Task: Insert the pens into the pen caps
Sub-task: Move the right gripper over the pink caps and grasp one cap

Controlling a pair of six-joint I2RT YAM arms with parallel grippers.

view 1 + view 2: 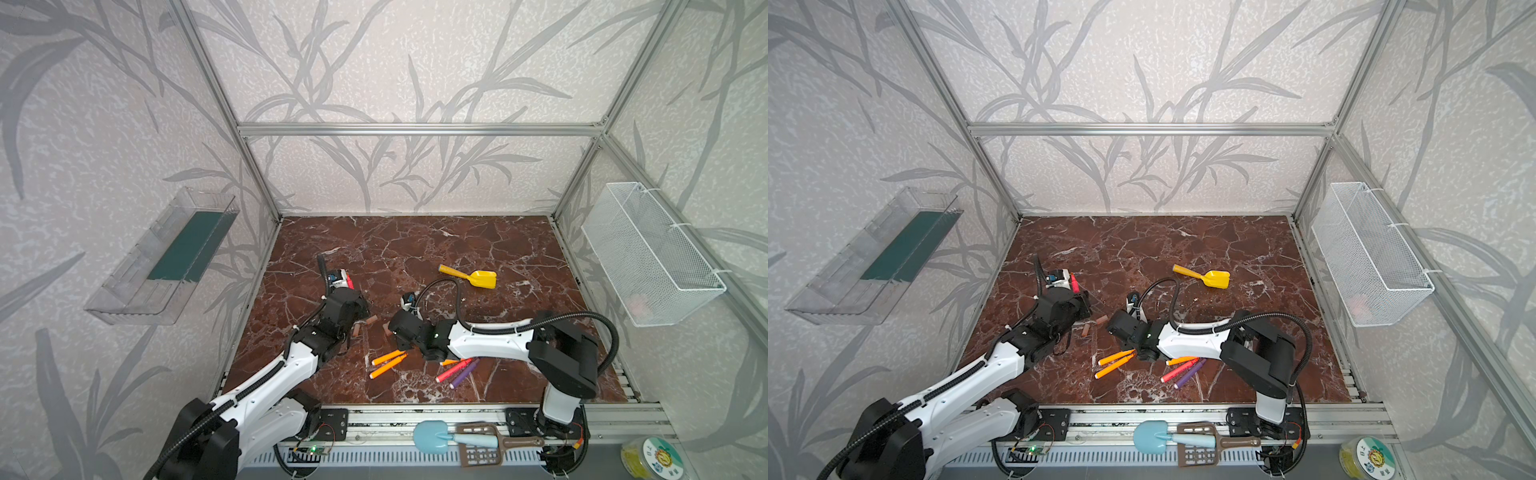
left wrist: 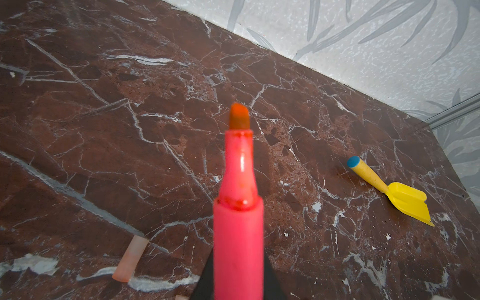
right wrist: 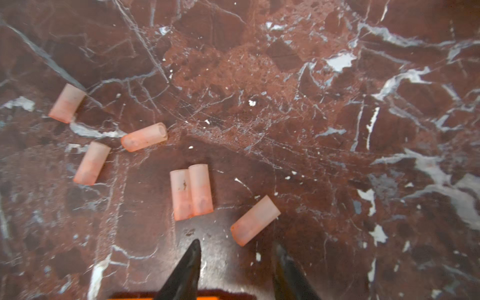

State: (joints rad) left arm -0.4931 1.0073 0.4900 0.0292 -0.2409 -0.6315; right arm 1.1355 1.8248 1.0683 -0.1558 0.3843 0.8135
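So the left end effector (image 2: 239, 288) is clamped on a red-pink pen (image 2: 239, 207), tip clear of the marble tabletop (image 2: 130, 130). The right end effector (image 3: 237, 257) is partway open and empty, with six caps (image 3: 192, 192) lying loose just ahead of it. Five more pens (image 1: 388, 367) lie by the right arm, and the yellow scoop (image 1: 473, 277) sits farther back.

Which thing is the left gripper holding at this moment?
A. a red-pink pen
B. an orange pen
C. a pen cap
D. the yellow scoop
A: in the left wrist view the left gripper is shut on a red-pink pen, whose bare tip points away from the camera with no cap on it.
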